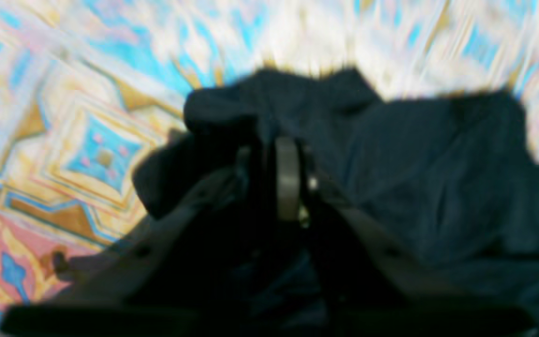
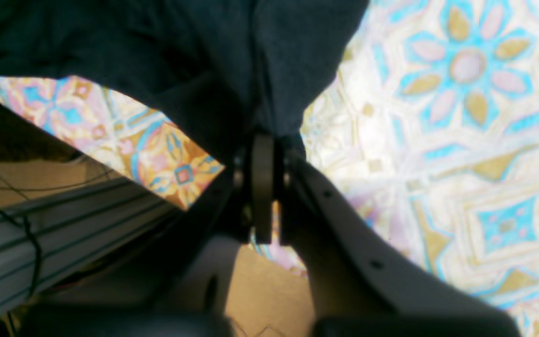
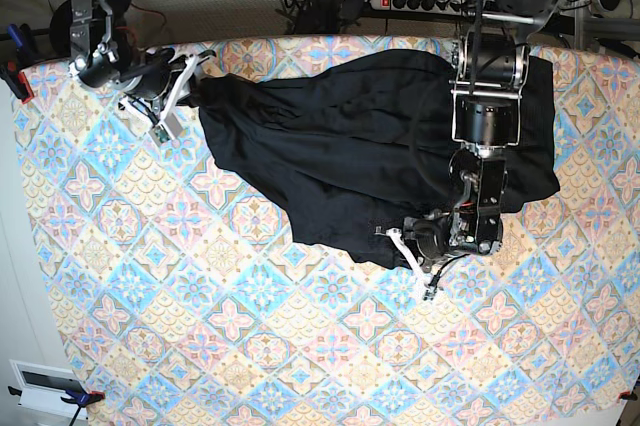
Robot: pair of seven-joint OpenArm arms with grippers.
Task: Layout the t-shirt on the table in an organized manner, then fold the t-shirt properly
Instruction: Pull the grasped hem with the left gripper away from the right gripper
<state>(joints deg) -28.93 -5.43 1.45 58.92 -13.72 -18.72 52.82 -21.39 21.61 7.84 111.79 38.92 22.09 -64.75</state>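
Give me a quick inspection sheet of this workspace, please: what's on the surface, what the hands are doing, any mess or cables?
Surface: tile-patterned table cloth, blue, pink and yellow.
Job's things: plain black soft t-shirt, rumpled, stretched between both arms, not folded.
Clutter: nothing seen on the table.
Hands: left hand shut on shirt fabric at its far edge; right hand shut on fabric at the near corner.
Cables: a tangle and a power strip behind the table.
Surroundings: tan floor below the table edge; clamps at the corners.

Plain black t-shirt (image 3: pixel 340 146); table (image 3: pixel 200 346) (diamond-tiled) blue, pink, yellow, cream.
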